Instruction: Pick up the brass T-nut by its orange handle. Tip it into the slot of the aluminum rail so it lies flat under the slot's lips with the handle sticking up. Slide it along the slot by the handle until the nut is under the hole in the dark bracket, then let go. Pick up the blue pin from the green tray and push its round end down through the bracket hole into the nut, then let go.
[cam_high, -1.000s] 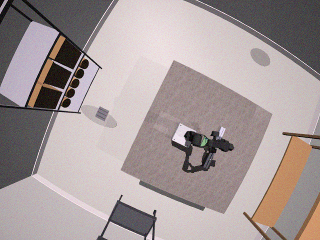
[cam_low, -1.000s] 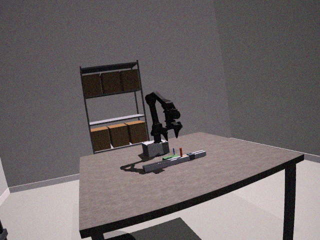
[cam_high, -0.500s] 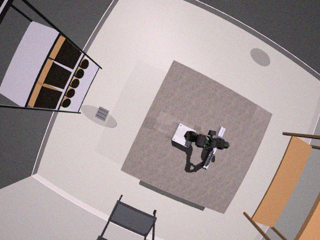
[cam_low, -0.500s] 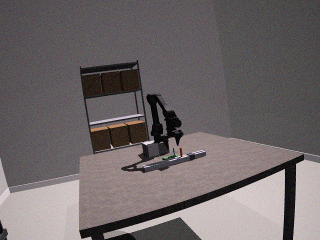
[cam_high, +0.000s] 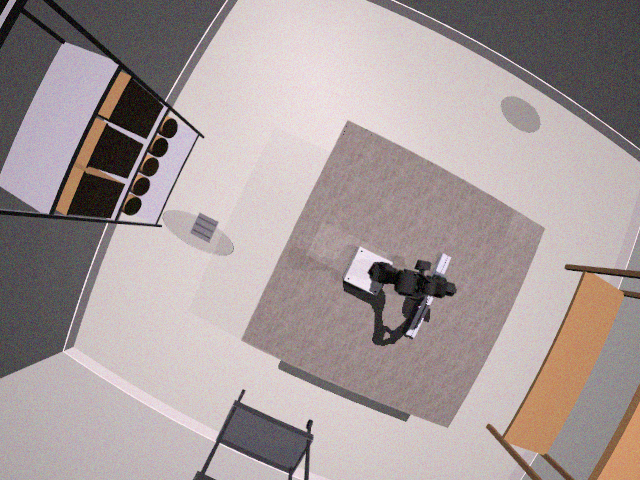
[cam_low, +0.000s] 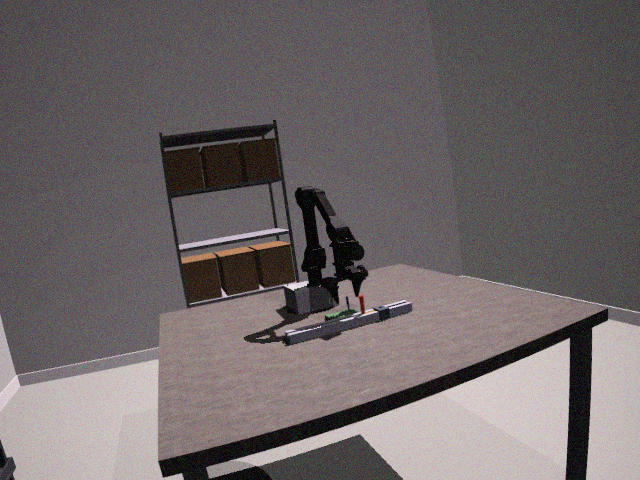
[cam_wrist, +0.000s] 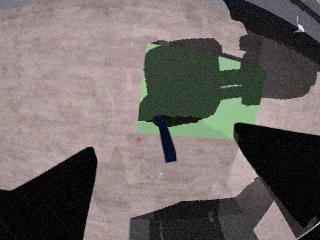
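The blue pin stands upright in the green tray, near one edge; much of the tray is in shadow. My gripper is open and empty, pointing down just above the pin, with one finger to either side of it in the wrist view. The aluminum rail lies beside the tray. The orange handle sticks up from the rail's slot, next to the dark bracket. A bit of brass shows between handle and bracket. The bracket hole is not visible.
The robot's white base block stands on the table, behind the tray. A dark block fills the bottom of the wrist view. The arm hides the tray in the top view.
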